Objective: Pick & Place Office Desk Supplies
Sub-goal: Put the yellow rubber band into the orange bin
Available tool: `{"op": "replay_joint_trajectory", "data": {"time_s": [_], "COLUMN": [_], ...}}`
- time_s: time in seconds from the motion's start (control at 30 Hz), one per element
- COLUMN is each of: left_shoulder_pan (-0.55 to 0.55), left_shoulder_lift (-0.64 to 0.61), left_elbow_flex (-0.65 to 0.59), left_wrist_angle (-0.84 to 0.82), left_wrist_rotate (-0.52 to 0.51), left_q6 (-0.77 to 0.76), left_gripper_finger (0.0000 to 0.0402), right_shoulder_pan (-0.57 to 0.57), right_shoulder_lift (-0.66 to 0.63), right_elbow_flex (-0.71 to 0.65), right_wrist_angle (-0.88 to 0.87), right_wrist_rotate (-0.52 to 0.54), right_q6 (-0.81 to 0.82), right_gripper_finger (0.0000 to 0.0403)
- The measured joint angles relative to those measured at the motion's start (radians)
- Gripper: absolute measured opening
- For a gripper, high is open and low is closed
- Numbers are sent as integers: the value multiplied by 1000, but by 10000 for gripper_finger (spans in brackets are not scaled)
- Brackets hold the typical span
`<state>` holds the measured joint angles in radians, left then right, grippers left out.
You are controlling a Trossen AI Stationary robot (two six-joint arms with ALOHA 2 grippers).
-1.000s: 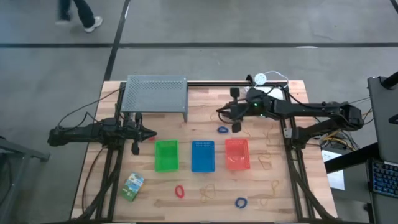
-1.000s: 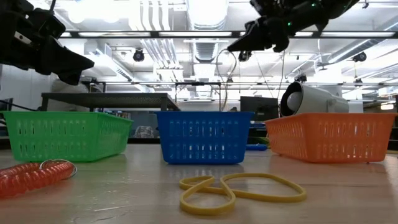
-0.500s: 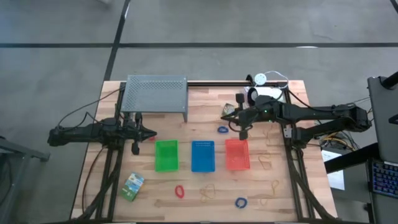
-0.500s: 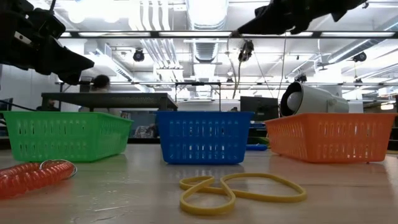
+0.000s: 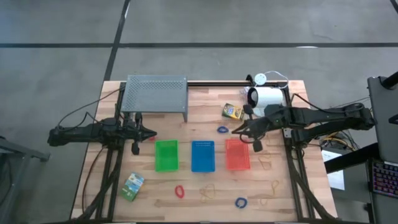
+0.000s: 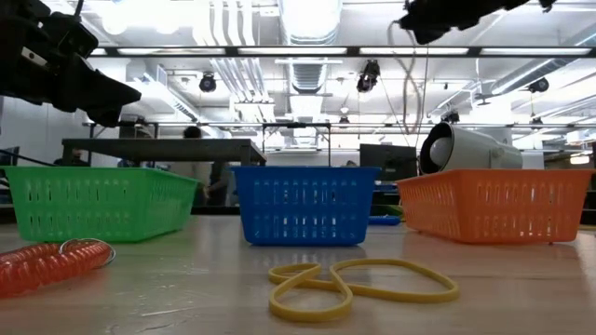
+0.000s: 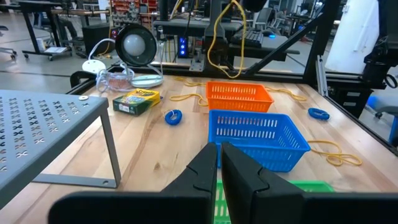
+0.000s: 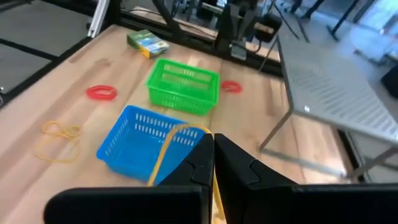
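My right gripper (image 5: 236, 130) hovers above the far end of the orange basket (image 5: 237, 155), shut on a thin yellow-orange rubber band (image 7: 219, 37). My left gripper (image 5: 151, 132) waits at the table's left, shut with nothing in it, above the green basket's (image 5: 166, 155) far end. One yellow-green crayon box (image 5: 232, 112) lies flat near the far right, another (image 5: 132, 186) at the near left. Blue loops (image 5: 222, 130) (image 5: 240, 202), a red loop (image 5: 180, 191) and loose rubber bands (image 5: 207, 193) (image 5: 265, 163) lie on the wood. My right gripper pinches the rubber band's upper end (image 8: 200, 132) between its two shut fingers. The fingers slant down from the table's right. The band hangs slack below them in a long loop (image 8: 163, 155), lifted clear of the table and the baskets.
A blue basket (image 5: 203, 155) stands between the green and the orange one. A grey perforated rack (image 5: 155, 93) fills the far left, and a white cylindrical device (image 5: 267, 98) lies at the far right. More rubber bands (image 5: 264, 200) lie along the near edge.
My right gripper has gone toward the table's right and near edges, rising a little and rolling, and carried the hanging rubber band from the far middle to above the orange basket's far end. The crayon box beneath the arm has come into sight.
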<state>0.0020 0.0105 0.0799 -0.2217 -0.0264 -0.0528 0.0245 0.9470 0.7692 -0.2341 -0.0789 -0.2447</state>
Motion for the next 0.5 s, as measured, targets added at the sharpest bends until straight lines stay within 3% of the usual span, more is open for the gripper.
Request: {"op": "replay_joint_trajectory", "data": {"time_s": [0.5], "left_shoulder_pan": [0], "left_shoulder_lift": [0], "left_elbow_flex": [0], "left_wrist_angle": [0], "left_wrist_rotate": [0], "left_q6": [0], "left_gripper_finger": [28], "right_shoulder_pan": [4], "right_shoulder_lift": [9], "right_elbow_flex": [-56], "right_wrist_angle": [-181], "right_wrist_rotate": [19], "right_q6": [217], "right_gripper_finger": [8]}}
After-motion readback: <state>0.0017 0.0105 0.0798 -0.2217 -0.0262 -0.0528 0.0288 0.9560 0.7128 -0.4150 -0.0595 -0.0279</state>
